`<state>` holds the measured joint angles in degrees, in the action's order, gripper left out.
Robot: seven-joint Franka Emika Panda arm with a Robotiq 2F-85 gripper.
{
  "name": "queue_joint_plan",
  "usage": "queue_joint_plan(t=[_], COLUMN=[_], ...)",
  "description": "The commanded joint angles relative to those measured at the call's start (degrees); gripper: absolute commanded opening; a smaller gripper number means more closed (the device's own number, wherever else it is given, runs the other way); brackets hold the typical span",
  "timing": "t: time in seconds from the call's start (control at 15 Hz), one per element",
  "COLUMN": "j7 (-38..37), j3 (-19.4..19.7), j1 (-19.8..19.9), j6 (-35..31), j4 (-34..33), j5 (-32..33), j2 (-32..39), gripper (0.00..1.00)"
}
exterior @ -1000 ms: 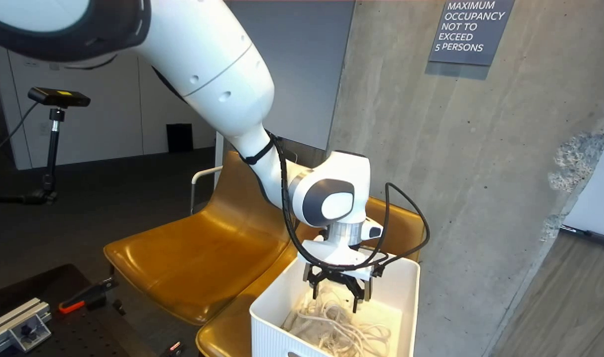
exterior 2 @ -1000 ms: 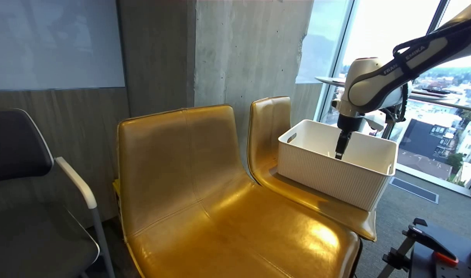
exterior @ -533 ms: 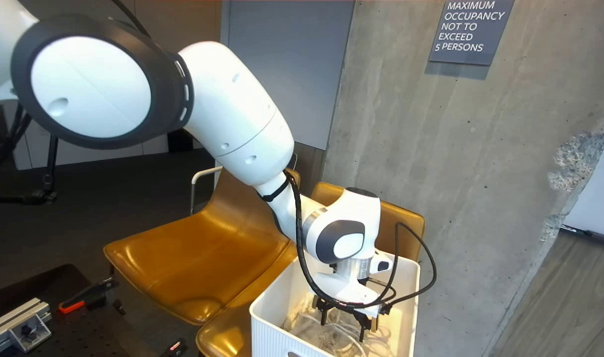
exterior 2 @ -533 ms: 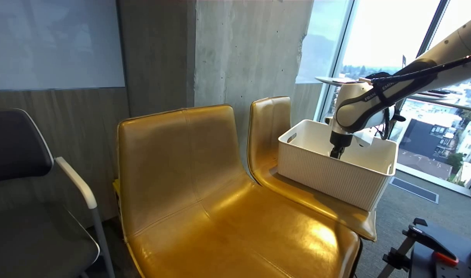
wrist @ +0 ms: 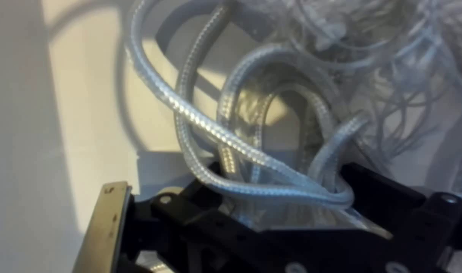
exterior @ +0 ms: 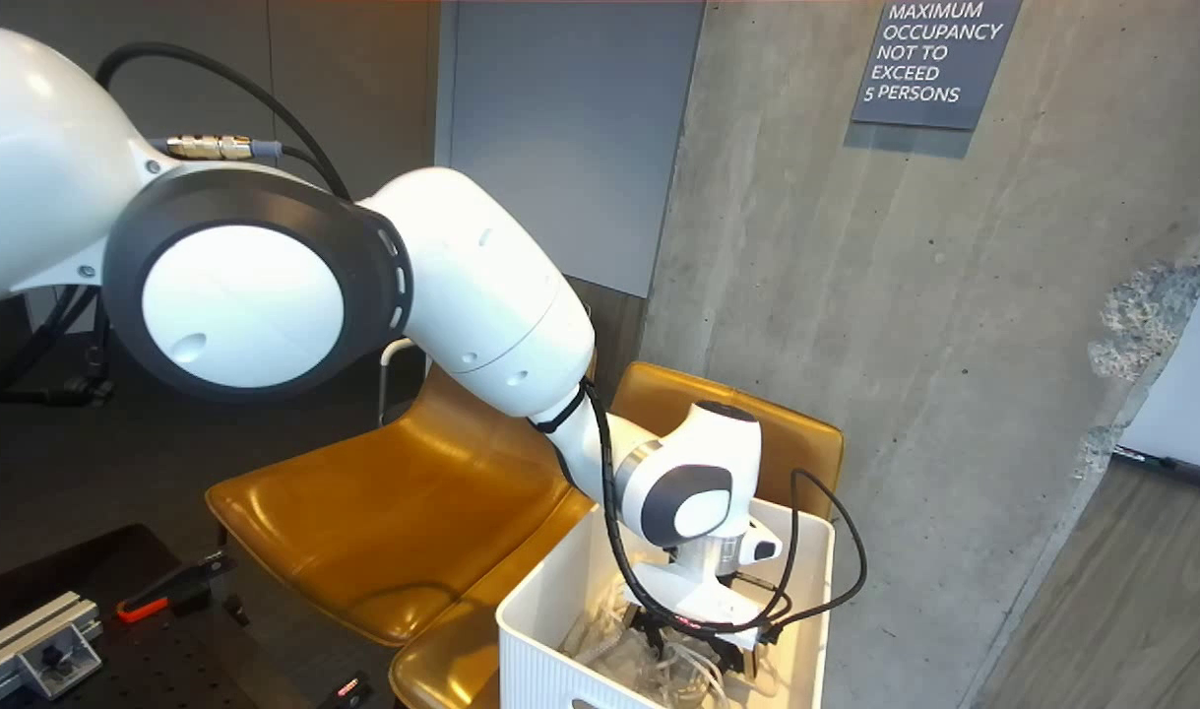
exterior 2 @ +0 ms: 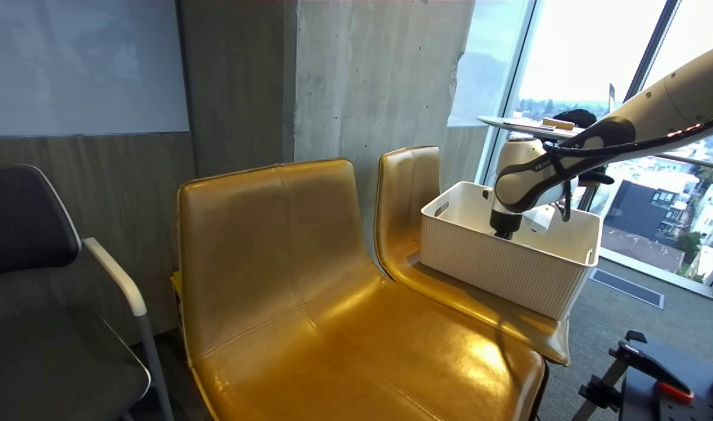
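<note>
Gripper (wrist: 282,172) in bin (exterior 2: 496,269); cord (wrist: 249,152) not yet gripped.
Wrist view, left to right: one finger (wrist: 196,194); looped cord, inside the bin, between parted jaws; opposite finger (wrist: 382,189); blurred stringy tangle (wrist: 405,68). Approach appears complete; grip appears outstanding.

One bin (exterior 2: 496,272), three chairs (exterior 2: 344,304)
</note>
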<state>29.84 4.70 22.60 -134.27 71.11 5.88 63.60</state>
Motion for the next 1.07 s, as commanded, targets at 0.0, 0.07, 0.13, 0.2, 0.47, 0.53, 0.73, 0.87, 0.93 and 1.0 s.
queue_joint_plan(t=[0.0,0.07,0.13,0.2,0.47,0.53,0.73,0.87,0.93,1.0], j7=[-0.94,-1.15,-1.39,-1.66,-2.57,-3.37,-5.48,-6.72,-7.18,-7.50], j3=[-1.12,-1.18,-1.29,-1.34,-1.24,-0.98,-0.94,-1.03,-0.97,-0.82], j1=[-0.09,-0.25,-0.49,-0.78,-1.87,-2.48,-4.09,-4.91,-5.40,-5.93], j6=[1.72,1.76,1.57,1.46,1.29,1.39,1.37,1.40,1.70,1.91], j4=[-3.59,-3.73,-3.32,-2.90,0.32,2.09,8.44,11.55,12.92,14.49], j5=[-0.44,-0.43,-0.44,-0.39,-0.21,-0.10,-0.68,-0.36,-0.31,-0.13], j2=[3.22,3.45,3.40,3.26,-0.07,-2.11,-9.65,-14.35,-16.82,-19.56], gripper=[0.52,0.43,0.36,0.27,0.01,0.00,0.00,0.00,0.00,0.00])
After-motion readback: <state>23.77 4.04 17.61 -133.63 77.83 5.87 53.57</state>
